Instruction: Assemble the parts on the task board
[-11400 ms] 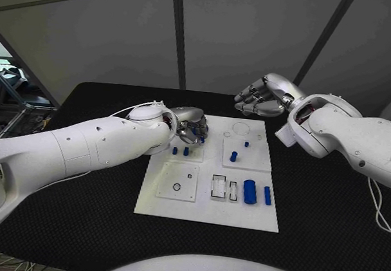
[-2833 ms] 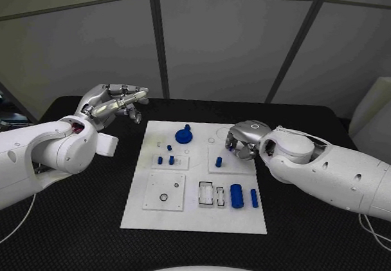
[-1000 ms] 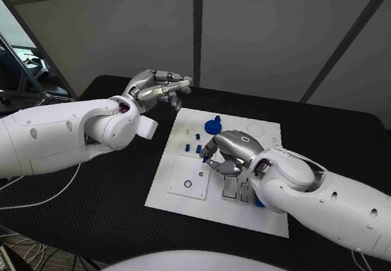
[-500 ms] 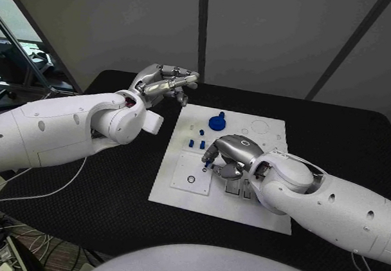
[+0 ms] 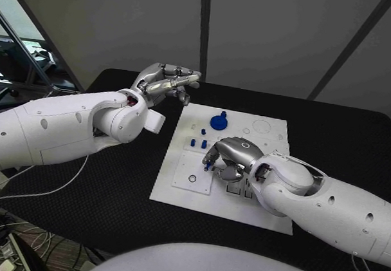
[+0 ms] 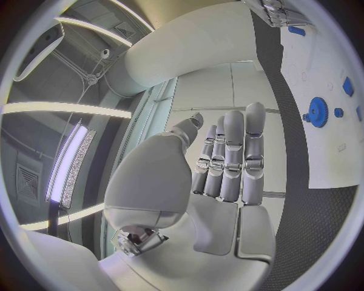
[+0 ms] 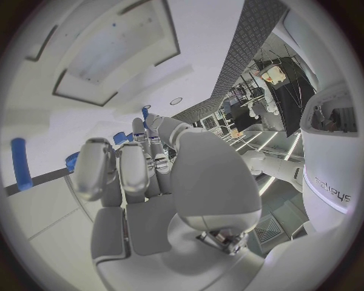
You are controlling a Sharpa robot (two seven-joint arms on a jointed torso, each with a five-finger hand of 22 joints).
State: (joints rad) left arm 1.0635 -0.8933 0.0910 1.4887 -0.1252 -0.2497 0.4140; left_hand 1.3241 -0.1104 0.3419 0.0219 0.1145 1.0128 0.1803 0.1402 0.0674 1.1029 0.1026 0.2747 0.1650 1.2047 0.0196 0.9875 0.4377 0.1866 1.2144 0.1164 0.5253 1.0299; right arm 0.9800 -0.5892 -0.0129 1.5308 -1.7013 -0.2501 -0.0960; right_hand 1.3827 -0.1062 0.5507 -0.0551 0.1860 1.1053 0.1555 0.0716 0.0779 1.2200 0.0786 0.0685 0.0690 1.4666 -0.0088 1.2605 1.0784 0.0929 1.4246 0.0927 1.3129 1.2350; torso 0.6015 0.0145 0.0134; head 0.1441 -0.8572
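Since 0.5 s ago the right hand (image 5: 227, 158) has edged a bit lower over the board (image 5: 261, 214); left hand (image 5: 170, 81) barely changed. Right hand pinches a small blue peg (image 5: 208, 167) just above the board's near-left plate (image 5: 193, 175). Left hand hovers beyond the board's far-left corner, fingers apart, holding nothing. Step looks like peg insertion; next needs peg upright, lined w/ the hole, then pressed down. Blue gear (image 5: 218, 121) sits at far end.

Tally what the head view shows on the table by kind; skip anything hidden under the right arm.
Silver hands: 2, left hand and right hand
White task board: 1
Blue gear: 1
Free small blue pieces: 4
Held blue peg, right hand: 1
Black ring: 1
Total: 10
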